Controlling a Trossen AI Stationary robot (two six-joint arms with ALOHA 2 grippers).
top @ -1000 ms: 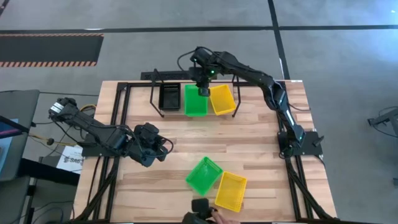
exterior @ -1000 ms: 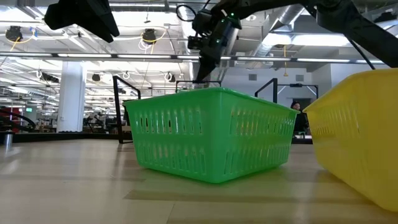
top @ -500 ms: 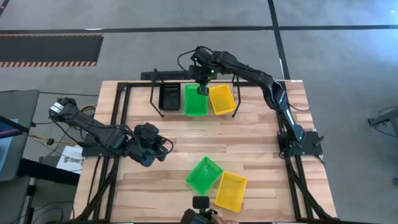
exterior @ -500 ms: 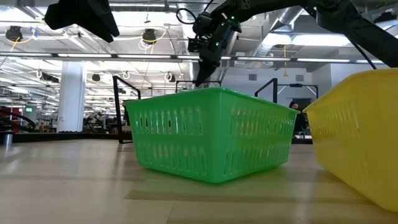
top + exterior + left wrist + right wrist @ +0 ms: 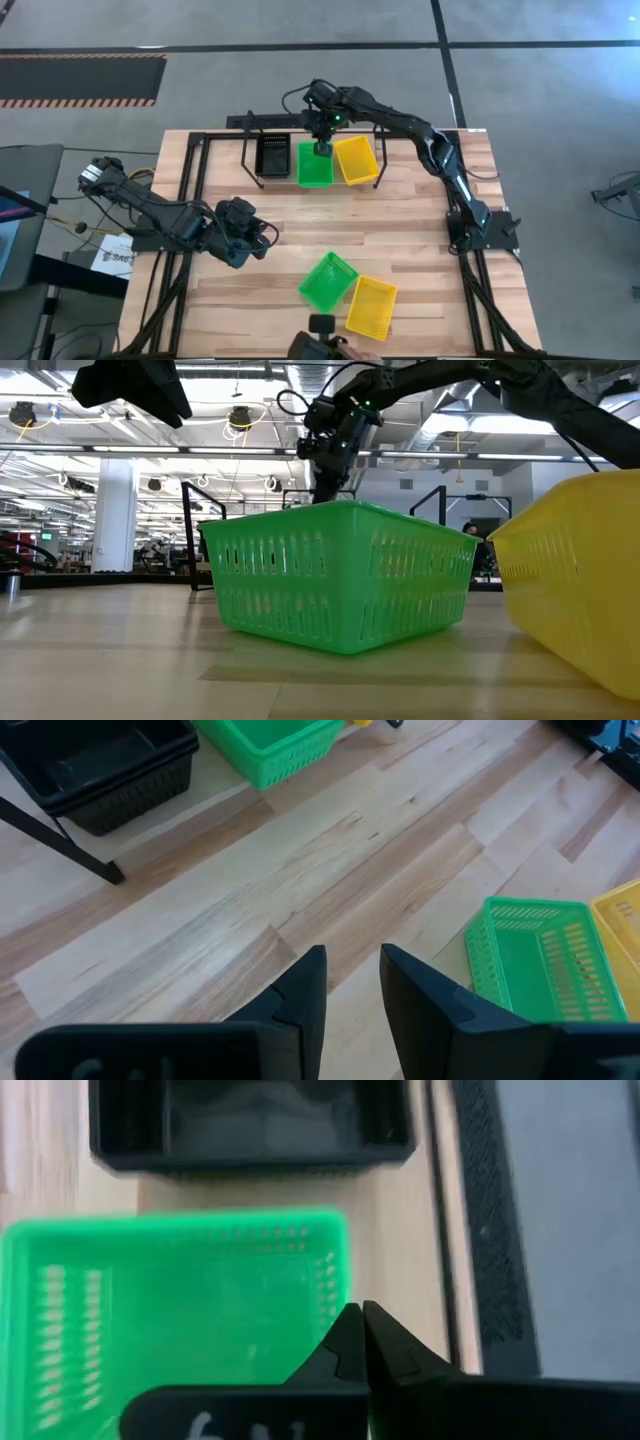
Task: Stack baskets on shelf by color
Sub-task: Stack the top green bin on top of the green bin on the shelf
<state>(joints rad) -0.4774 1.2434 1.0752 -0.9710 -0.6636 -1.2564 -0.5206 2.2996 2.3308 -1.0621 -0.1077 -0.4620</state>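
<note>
- Right gripper point(image 5: 322, 147): fingers pressed together, holding nothing, above far edge of the green basket point(image 5: 314, 165) on the shelf point(image 5: 262, 124).
- Shelf row, left to right: black basket point(image 5: 272, 155), green, yellow basket point(image 5: 356, 159).
- Left gripper point(image 5: 350, 982): fingers slightly apart, empty, over table's left side.
- Loose green basket point(image 5: 328, 280) touching loose yellow basket point(image 5: 370, 305), near edge.

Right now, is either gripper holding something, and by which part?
Nothing is held. The right gripper is shut and empty above the green mesh plastic basket on the shelf. The left gripper hangs open over the wooden table.
</note>
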